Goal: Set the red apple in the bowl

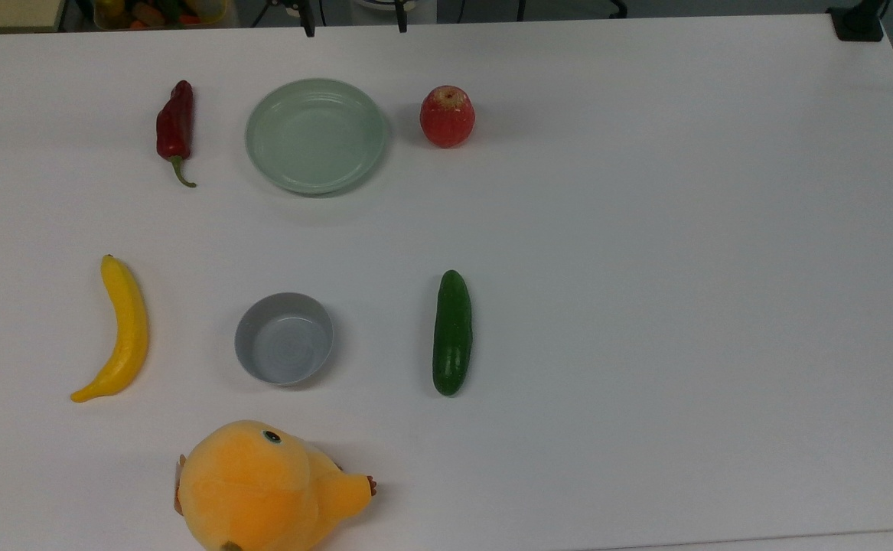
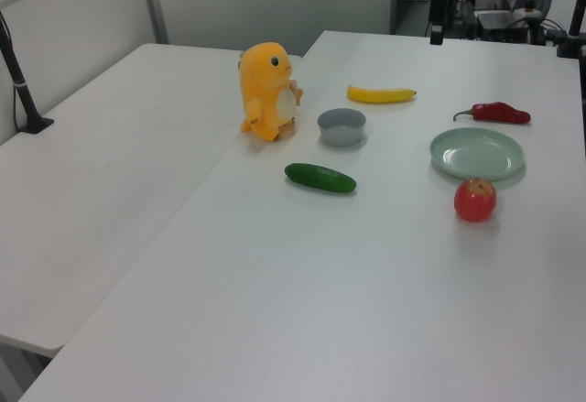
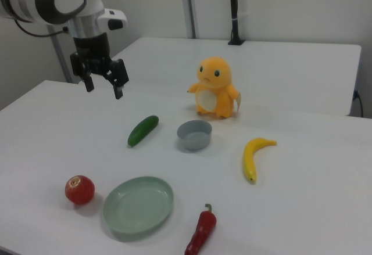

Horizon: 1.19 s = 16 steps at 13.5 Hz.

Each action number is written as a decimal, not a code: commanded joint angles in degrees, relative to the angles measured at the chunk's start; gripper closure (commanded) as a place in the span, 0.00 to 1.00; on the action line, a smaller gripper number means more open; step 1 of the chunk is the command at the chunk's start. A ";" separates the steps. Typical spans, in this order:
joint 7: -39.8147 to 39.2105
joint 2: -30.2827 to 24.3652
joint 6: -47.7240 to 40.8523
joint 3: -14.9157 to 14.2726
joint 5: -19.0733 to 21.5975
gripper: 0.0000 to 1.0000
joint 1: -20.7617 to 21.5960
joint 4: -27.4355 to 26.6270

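Red apple (image 1: 447, 116), standing stem dimple up on the white table (image 1: 683, 268), just beside the pale green plate (image 1: 316, 135) on the top view's right, not touching it. A pale speckled patch rings the dimple. The apple appears rigid, smooth-skinned and round; it is probably light enough for a two-finger hold, though the curved skin may slip if gripped off-centre. The soundest hold is likely across the widest girth, fingers descending from above on opposite sides.

Grey bowl (image 1: 284, 338), empty, well apart from the apple, lying between the banana (image 1: 118, 330) and the cucumber (image 1: 452, 332). Its deep straight sides look clearly wider than the apple, so the release probably leaves a fair margin. A dark red chili pepper (image 1: 175, 128) lies on the plate's far side from the apple; an orange plush toy (image 1: 262, 486) stands near the bowl.

Gripper (image 3: 104, 81), raised in the air clear of every object, fingers spread apart and holding nothing; in the right view it hangs above the table beyond the cucumber (image 3: 143, 130).

The plush toy is cut off by the top view's lower edge. Whether the apple is real or a replica, and hence its true weight, cannot be made out.
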 commanded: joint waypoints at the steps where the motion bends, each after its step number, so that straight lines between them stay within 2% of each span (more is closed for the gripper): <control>1: -8.34 -1.03 2.28 -0.23 -2.55 0.00 -0.24 -4.62; 7: -12.95 -0.68 1.84 0.81 -2.38 0.00 0.98 -8.83; 11: -13.05 -0.85 2.11 5.03 -2.47 0.00 1.52 -12.78; 16: -12.78 -1.03 2.72 10.30 -2.47 0.00 1.52 -21.30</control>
